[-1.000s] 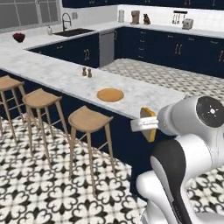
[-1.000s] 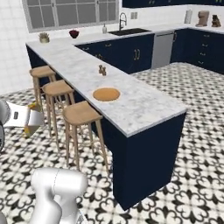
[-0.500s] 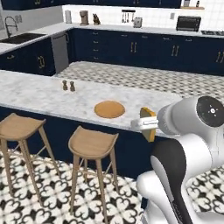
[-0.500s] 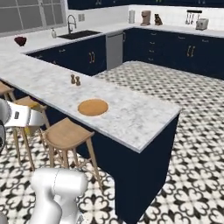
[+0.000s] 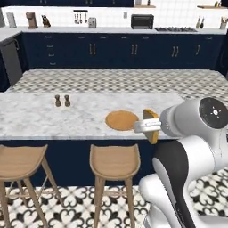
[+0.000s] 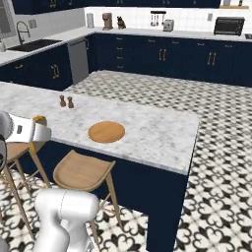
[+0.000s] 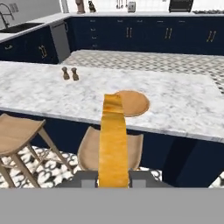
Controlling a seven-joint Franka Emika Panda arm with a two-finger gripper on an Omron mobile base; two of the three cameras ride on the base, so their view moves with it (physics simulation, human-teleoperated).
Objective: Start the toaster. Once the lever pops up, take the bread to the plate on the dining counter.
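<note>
My gripper (image 5: 149,126) is shut on the bread (image 5: 152,125), a golden-orange slice held on edge at the near side of the dining counter (image 5: 40,116). The bread (image 7: 113,140) rises up the middle of the hand view and its far end overlaps the orange-brown plate (image 7: 134,103). That plate (image 5: 122,120) lies flat on the marble just left of the gripper. From the right base view the bread (image 6: 39,119) and gripper (image 6: 42,132) hang left of the plate (image 6: 106,132), off the counter's near edge. The silver toaster (image 5: 92,22) stands far away on the back worktop.
Two small shakers (image 5: 62,100) stand on the dining counter left of the plate. Wooden stools (image 5: 115,162) (image 5: 20,161) sit under its near edge. A black microwave (image 5: 142,21) is on the back worktop. Patterned floor lies between the island and the navy cabinets.
The whole scene has swung as the base turned; the dining counter now lies square ahead with the plate nearer the gripper. The bread stays in the gripper.
</note>
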